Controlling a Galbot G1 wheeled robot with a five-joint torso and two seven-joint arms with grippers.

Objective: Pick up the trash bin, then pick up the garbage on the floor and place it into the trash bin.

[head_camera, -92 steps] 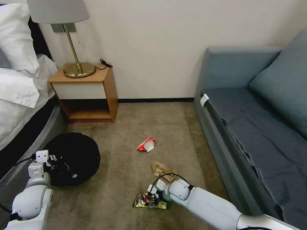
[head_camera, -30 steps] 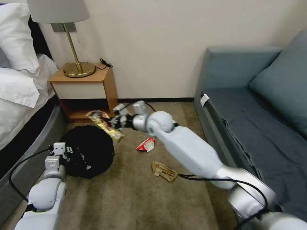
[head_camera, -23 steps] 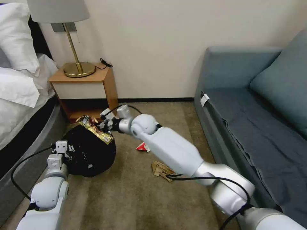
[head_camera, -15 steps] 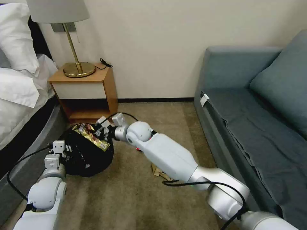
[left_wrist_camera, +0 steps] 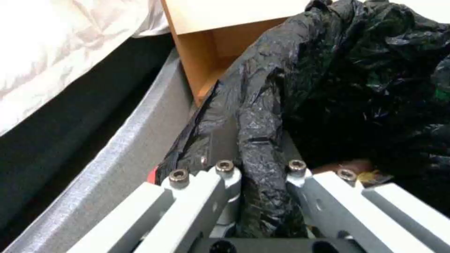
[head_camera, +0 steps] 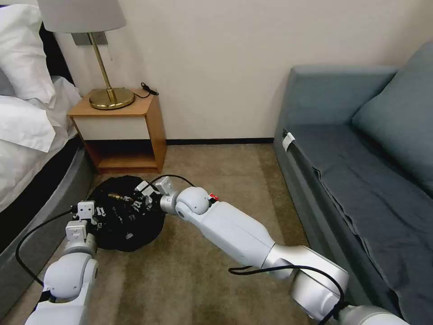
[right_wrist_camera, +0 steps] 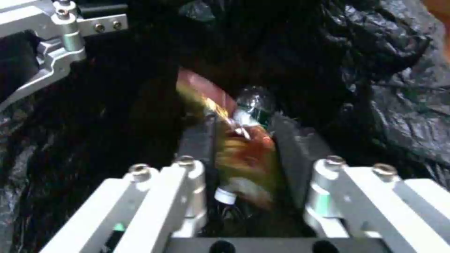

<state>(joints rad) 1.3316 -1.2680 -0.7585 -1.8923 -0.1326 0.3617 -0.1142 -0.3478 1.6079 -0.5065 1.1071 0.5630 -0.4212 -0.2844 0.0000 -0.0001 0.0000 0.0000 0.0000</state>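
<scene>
The trash bin (head_camera: 128, 228), wrapped in a crinkled black bag, sits low on the left by the bed. My left gripper (head_camera: 85, 213) is shut on its near rim, and the bag fold (left_wrist_camera: 260, 140) is pinched between the fingers. My right gripper (head_camera: 140, 194) reaches over the bin's mouth and stands open. The gold-brown snack wrapper (right_wrist_camera: 246, 154) hangs blurred between its spread fingers, inside the black liner (right_wrist_camera: 375, 70). A clear bottle (right_wrist_camera: 253, 100) lies deeper in the bin. A bit of the red-and-white wrapper (head_camera: 213, 197) peeks out from behind my right forearm.
A wooden nightstand (head_camera: 131, 131) with a brass lamp (head_camera: 108, 97) stands just behind the bin. The bed (head_camera: 27, 117) bounds the left side and a grey-blue sofa (head_camera: 361, 180) the right. Open carpet (head_camera: 180, 280) lies between them.
My right arm lifted the snack wrapper off the floor, swung it left over the bin and lowered it in. The wrapper has sunk almost out of the head view. The bin stays in my left gripper.
</scene>
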